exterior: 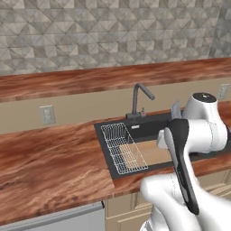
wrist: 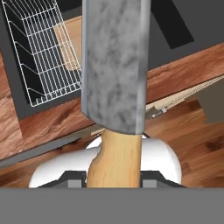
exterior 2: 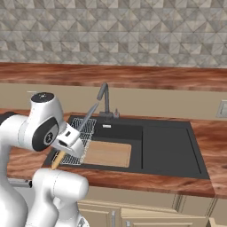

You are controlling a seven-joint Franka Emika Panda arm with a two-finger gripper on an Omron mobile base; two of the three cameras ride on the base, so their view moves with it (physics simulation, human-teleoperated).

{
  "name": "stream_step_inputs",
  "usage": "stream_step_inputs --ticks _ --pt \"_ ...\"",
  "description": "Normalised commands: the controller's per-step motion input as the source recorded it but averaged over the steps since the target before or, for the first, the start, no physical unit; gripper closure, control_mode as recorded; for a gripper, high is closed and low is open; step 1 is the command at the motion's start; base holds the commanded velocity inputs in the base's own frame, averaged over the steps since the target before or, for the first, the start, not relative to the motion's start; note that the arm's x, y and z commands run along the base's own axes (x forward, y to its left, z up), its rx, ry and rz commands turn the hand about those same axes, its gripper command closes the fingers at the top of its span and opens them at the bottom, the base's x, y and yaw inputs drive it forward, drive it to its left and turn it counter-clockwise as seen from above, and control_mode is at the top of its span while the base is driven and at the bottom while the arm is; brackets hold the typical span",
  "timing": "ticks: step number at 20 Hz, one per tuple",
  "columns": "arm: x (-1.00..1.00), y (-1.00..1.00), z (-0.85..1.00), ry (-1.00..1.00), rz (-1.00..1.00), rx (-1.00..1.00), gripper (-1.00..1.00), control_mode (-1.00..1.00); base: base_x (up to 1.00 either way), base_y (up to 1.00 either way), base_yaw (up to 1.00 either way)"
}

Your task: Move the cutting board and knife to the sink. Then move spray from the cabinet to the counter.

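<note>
Gripper [exterior 2: 66,148] clamps knife [wrist: 114,65] by its handle; light, stiff, blade slick, so grip stays on handle, over sink [exterior 2: 168,146].

Glossy white rounded arm [exterior: 205,128]; dark joint caps; black strip along forearm

No legible text, labels, brands or numbers appear on any surface. The wall outlet [exterior: 47,114], left of centre in the left base view, may carry markings, but it is too small to tell.
</note>
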Motion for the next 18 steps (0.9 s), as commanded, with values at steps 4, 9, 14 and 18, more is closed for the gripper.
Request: stream_step_inputs --ticks 4,9,14,18 --pt "0.27 -0.29 0.0 0.0 0.2 0.0 1.0 -1.0 0.0 0.0 0.0" --pt "0.22 -0.37 -0.01 0.0 0.37 0.0 1.0 -1.0 0.0 0.0 0.0" --pt "0.23 -0.41 -0.04 0.0 0.31 -0.02 1.0 -1.0 0.0 0.0 0.0" --pt "0.35 -0.28 -0.03 0.0 0.26 -0.08 1.0 -1.0 0.0 0.0 0.0"
